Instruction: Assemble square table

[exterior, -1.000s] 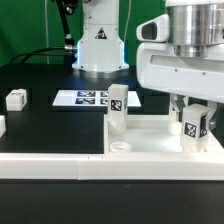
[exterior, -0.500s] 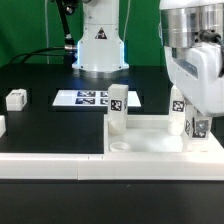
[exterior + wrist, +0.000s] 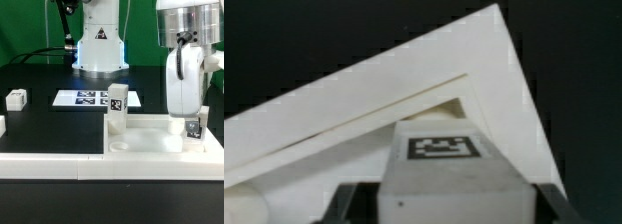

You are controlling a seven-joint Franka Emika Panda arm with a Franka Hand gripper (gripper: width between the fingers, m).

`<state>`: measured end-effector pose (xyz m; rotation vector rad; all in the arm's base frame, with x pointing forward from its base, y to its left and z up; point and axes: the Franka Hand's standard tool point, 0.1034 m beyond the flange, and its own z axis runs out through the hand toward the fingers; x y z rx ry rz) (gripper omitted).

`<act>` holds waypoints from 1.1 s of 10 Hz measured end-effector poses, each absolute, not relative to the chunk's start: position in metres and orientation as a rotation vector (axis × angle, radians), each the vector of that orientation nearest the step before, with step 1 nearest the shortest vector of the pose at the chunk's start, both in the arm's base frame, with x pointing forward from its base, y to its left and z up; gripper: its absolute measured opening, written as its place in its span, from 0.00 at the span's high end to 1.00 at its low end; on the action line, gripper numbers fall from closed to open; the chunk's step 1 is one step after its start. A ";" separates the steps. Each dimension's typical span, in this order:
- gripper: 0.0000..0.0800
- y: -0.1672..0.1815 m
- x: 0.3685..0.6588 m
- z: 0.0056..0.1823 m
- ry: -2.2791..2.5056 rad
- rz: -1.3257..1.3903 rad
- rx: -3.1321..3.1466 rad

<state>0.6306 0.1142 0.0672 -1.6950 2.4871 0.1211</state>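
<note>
The white square tabletop (image 3: 150, 135) lies on the black table at the exterior view's right, its raised rim up. One tagged white leg (image 3: 117, 108) stands upright on its left corner. My gripper (image 3: 194, 128) is shut on a second tagged white leg (image 3: 194, 127) and holds it upright over the tabletop's right part. In the wrist view that leg (image 3: 446, 170) sits between my dark fingers (image 3: 349, 203), its tag facing the camera, with a tabletop corner (image 3: 438, 70) behind it. Whether the leg touches the tabletop I cannot tell.
A loose tagged white leg (image 3: 15, 99) lies at the exterior view's left. Another white piece (image 3: 2, 125) shows at the left edge. The marker board (image 3: 88, 98) lies flat behind the tabletop. A long white rail (image 3: 50, 165) runs along the front. The robot base (image 3: 98, 45) stands behind.
My wrist has rotated about its vertical axis with the leg in its grip. The leg has turned. The other parts have not moved.
</note>
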 end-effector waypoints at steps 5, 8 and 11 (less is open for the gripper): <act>0.20 0.119 0.637 0.073 1.899 0.032 -2.333; 0.19 0.116 0.637 0.072 1.570 -0.001 -2.572; 0.19 0.116 0.637 0.071 0.800 -0.073 -2.945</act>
